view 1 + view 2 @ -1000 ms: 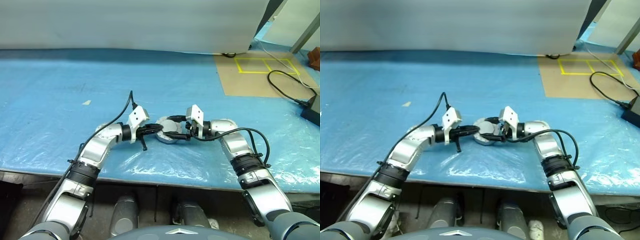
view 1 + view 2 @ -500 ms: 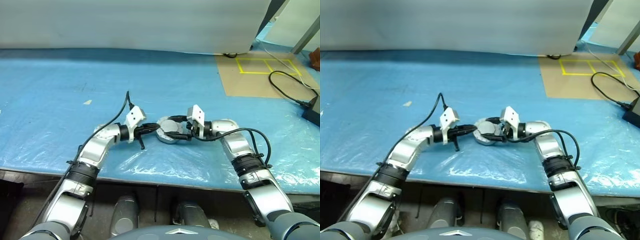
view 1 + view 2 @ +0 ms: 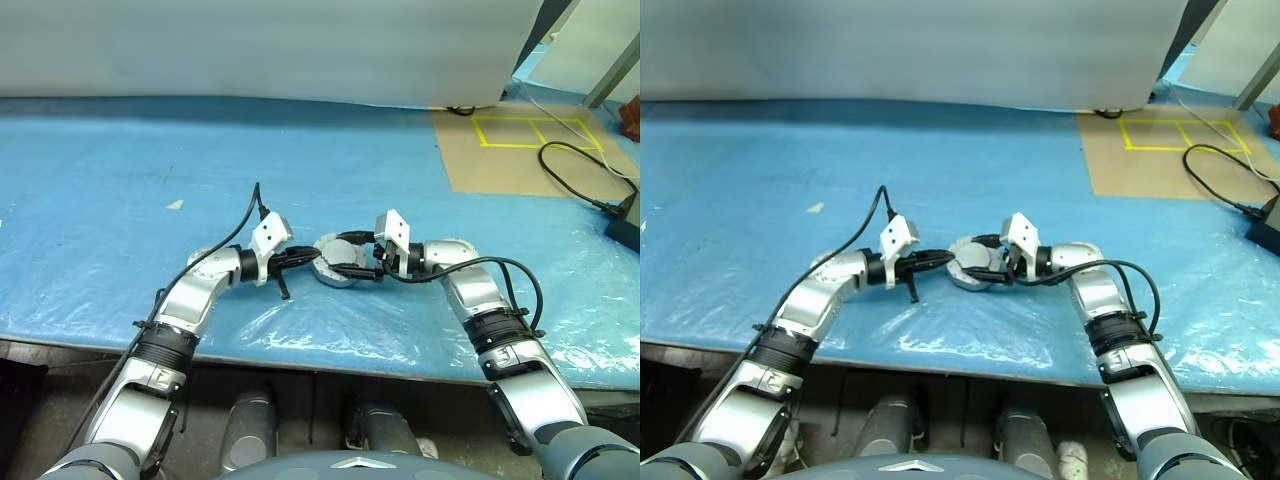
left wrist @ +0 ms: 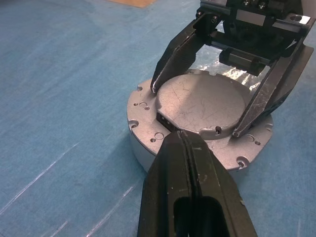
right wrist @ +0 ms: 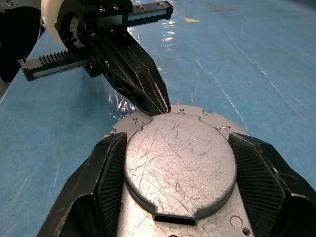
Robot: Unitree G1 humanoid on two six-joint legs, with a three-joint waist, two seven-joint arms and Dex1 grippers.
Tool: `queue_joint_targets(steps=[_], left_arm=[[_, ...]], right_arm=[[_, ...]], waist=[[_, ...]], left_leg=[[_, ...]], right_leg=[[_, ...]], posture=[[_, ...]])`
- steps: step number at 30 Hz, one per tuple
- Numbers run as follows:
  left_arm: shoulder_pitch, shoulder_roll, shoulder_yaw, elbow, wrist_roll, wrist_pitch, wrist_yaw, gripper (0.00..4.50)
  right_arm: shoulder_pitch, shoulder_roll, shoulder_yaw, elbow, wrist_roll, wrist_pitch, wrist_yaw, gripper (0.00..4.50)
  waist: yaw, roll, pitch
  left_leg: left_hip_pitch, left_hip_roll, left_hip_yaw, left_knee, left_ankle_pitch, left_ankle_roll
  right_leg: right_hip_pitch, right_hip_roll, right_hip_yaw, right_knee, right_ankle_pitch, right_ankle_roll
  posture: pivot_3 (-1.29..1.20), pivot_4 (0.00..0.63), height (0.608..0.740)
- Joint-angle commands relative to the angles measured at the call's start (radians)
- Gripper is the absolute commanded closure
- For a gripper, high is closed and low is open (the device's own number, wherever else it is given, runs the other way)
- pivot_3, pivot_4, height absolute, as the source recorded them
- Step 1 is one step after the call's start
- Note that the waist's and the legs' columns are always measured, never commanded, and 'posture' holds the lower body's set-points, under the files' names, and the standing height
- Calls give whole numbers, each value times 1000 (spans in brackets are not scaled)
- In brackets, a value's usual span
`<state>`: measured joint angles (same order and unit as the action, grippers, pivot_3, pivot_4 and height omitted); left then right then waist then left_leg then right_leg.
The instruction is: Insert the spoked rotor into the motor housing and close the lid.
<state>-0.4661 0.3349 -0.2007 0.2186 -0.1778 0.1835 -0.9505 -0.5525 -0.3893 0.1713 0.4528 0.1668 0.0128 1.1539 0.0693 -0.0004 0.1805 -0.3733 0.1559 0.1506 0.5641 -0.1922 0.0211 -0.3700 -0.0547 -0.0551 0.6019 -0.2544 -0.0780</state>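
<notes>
The right gripper (image 5: 180,163) has its black fingers spread either side of the scratched round grey metal lid (image 5: 178,165), seemingly not clamping; the left gripper (image 4: 183,145), fingers pressed together, has its tip at the lid's edge; the lid sits atop the short round silver motor housing (image 4: 143,148) on the blue plastic-covered table (image 3: 120,190); judged nearly finished, only seating and release remaining.

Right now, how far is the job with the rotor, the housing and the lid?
Looks nearly done: the lid sits flat on the motor housing, so the rotor, which I cannot see, is presumably inside. In hand: the right gripper straddles the lid with open fingers, and the shut left gripper rests its tip at the lid's edge. Left: confirm seating and draw both grippers away.
</notes>
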Motion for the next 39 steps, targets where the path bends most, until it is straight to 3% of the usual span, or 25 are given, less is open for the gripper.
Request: queue_joint_targets(steps=[1,14,22,28,34,39], left_arm=[[1,-6,-14,-3,7,-1,-1,4500],[-5,-6,-17,5,8,-5,-10,4500],[7,-9,-22,-12,5,4,-10,4500],[11,-6,-19,-21,5,11,-8,4500],[31,3,-15,-44,2,24,-6,4500],[35,10,-12,-56,-1,35,-7,4500]], right_arm=[[41,-17,18,-22,18,129,28,593],[1,-67,-71,-177,63,129,-43,593],[23,-107,-135,-318,150,251,-57,593],[89,-133,-256,-400,359,613,-111,593],[149,-174,-409,-333,574,1044,-192,593],[163,-87,-432,-321,593,1098,-306,593]], waist=[[0,0,0],[2,0,0],[0,0,0],[3,0,0],[8,0,0],[5,2,0]], left_leg=[[0,0,0,0,0,0],[-6,-1,0,-1,2,3],[-13,-1,0,-1,2,4],[-14,-1,0,0,2,4],[-13,-1,0,0,2,4],[-13,0,0,0,2,3]], right_leg=[[0,0,0,0,0,0],[-6,0,0,-1,0,1],[-16,0,0,4,0,1],[-16,-1,0,4,0,1],[-15,0,0,4,0,1],[-16,0,0,5,0,1]], posture=[[0,150,740],[0,150,740],[0,150,740],[0,150,740],[0,150,740],[0,150,740]])
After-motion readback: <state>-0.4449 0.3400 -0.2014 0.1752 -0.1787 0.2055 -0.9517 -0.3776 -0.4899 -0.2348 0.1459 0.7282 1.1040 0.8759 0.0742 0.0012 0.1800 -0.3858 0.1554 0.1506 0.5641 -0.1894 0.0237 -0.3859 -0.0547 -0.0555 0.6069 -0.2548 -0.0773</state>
